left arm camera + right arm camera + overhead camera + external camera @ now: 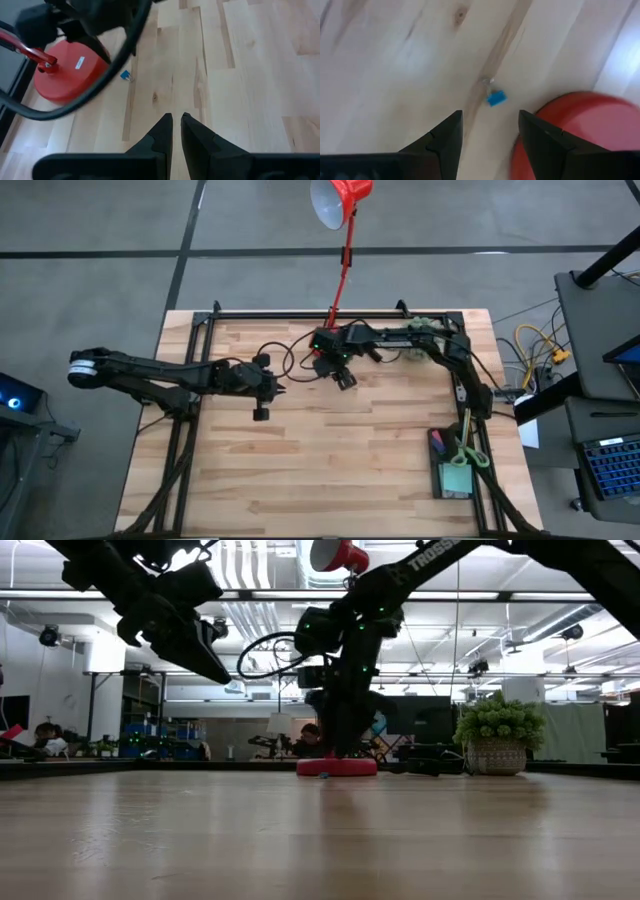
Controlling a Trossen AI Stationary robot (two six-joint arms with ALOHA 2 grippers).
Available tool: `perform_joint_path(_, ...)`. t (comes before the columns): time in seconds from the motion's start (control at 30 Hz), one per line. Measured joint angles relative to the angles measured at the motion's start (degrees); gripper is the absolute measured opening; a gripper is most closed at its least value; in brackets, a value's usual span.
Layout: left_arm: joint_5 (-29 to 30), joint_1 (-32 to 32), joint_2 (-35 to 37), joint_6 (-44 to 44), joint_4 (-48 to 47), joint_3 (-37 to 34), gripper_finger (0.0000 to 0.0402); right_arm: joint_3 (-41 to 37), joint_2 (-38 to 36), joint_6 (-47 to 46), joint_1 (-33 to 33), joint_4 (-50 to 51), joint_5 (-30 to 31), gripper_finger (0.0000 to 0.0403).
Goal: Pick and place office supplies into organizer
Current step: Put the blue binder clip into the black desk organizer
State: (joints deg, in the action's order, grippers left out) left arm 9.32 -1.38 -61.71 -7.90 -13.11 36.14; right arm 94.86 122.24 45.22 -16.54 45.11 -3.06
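High view shows the right gripper (pixel 345 377) reaching to the middle back of the table, beside the lamp base (pixel 67 70) at about 12 o'clock. Its claw is spread and holds nothing. Seen through the right wrist view, a small blue binder clip (pixel 495 97) lies on the bare wood just ahead of the parted fingers (pixel 447 137), close by the red base; the claw seems lined up to straddle it, presumably the next item to fetch. The left wrist view shows the same clip just beside the base.

The left gripper (pixel 262 402) hangs over the table at about 9 o'clock, clenched on nothing, apparently waiting clear of the other arm.

At about 4 o'clock sits the organizer (pixel 437 478), already holding the green-handled scissors (pixel 467 450), a pale green sticky-note pad (pixel 457 478) and a pencil (pixel 466 425). It is well apart from the clip, so a carry across the table would follow a grasp. The snug spot by the base may crowd one finger.
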Motion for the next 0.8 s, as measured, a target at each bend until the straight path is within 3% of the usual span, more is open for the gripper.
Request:
perform_joint_path(0.43, 0.17, -0.01, 2.62, 0.11, -2.95, 0.0, 0.0022, 2.53, 2.19, 9.92, -0.79, -0.81, -0.3, 0.0182)
perform_joint_path(0.8, 0.17, -0.01, 2.65, 0.07, -2.93, 0.0, 0.0022, 2.42, 5.27, 12.14, -0.77, -0.69, -2.43, 0.0182)
